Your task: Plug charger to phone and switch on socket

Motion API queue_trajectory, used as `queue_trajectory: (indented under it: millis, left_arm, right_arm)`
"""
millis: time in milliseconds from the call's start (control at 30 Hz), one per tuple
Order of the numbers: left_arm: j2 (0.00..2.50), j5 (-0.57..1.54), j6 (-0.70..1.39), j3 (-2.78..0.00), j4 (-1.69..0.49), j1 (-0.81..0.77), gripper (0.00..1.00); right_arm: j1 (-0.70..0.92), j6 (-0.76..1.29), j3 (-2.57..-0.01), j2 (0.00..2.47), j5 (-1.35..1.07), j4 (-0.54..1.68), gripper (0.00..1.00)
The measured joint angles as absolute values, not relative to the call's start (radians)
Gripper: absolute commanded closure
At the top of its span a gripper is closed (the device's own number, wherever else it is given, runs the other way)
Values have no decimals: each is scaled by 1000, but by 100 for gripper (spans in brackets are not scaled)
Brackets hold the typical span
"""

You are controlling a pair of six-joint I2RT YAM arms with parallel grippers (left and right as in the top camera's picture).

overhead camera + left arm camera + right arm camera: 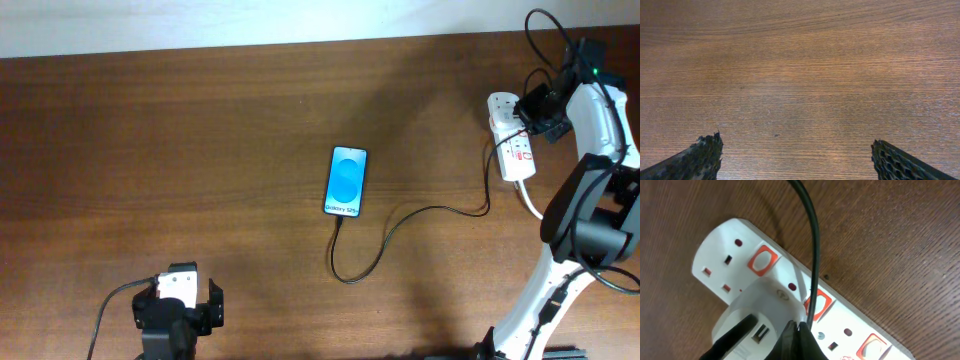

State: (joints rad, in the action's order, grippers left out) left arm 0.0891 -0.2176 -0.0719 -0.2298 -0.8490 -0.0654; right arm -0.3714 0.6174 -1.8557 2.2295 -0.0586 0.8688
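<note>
The right end effector [533, 110] sits over the socket [512, 150] at the worktop's [200, 150] far right, fingers [796, 342] at the white plug [760, 307]; it is shut. The charger [400, 222] runs left to the phone's [346, 181] near edge. The left end effector [796, 145], near left, gapes wide, empty.

Robot laboratory test bench.
A white-shelled right robot arm [603, 125] and a black-and-white left robot arm [178, 308] stand at the edges of a dark-brown wood-grain tabletop [200, 150] before a plain pale backdrop [250, 20].
</note>
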Motion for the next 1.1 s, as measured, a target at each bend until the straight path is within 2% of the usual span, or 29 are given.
queue_trajectory:
  millis: [833, 967, 1100]
  left_arm:
    - [89, -218, -72, -230, -849, -65, 1]
    - [89, -218, -72, -230, -849, -65, 1]
    - [89, -218, -72, -230, -850, -65, 1]
  right_arm:
    - [-378, 616, -1870, 2291, -79, 895, 96]
    - [-372, 605, -1897, 2297, -121, 1042, 96]
    - [-418, 602, -1901, 2215, -22, 1168, 96]
